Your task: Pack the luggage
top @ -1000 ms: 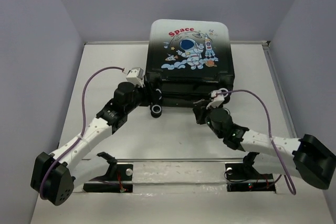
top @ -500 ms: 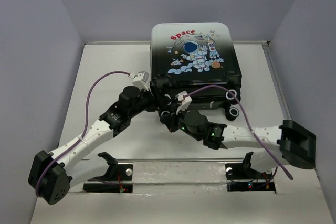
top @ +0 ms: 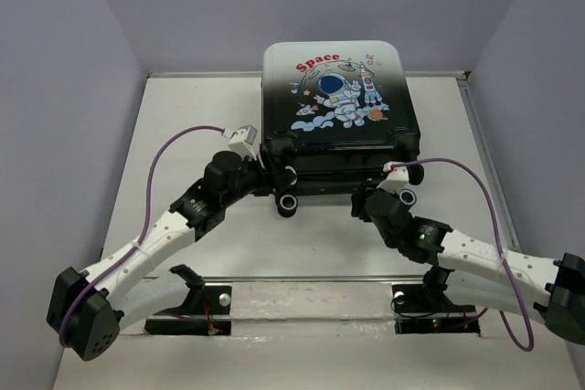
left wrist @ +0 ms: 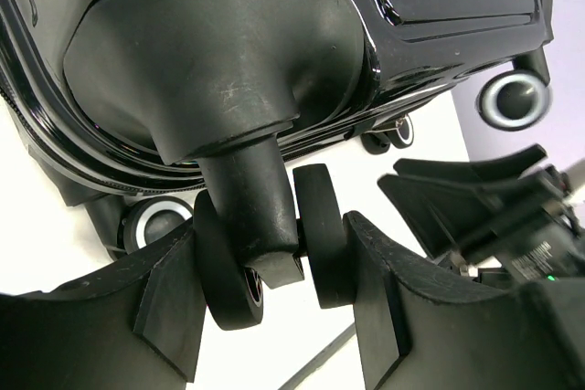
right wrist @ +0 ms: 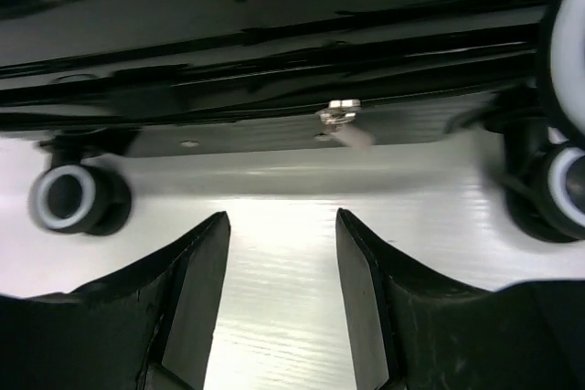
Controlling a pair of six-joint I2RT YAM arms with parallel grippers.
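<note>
Luggage (top: 338, 107) lies closed on the white desk (top: 183, 125), at the middle of the far edge, with its wheeled end turned toward the near edge. The printed shell faces up. It shows a cartoon astronaut and the red word "Space" on a white ground that darkens to glossy black toward the wheels. The two halves of the shell lie together.

The left arm (top: 155, 235) runs from the near left corner of the desk up to the near left corner of the luggage. The right arm (top: 475, 253) comes in low from the near right corner and ends just short of the luggage's near side, toward its right end. A purple cable (top: 164, 148) loops above each arm.

The left gripper (left wrist: 272, 226) sits at a corner caster (left wrist: 228, 271), a black twin wheel on a stubby stem under a rounded housing. Its fingers (left wrist: 174, 299) stand one on each side of the twin discs and look pressed against them, pinching the caster between them.

The right gripper (right wrist: 281, 216) points at the near side wall of the luggage. Its fingers are spread apart with only bare desk between them, and they are clear of the shell.

Two white-ringed wheels (right wrist: 64, 198) rest on the desk, one to each side of the right gripper's gap. A small metal zipper pull (right wrist: 340, 118) hangs from the seam of the luggage, straight beyond the gripper's right finger.
</note>
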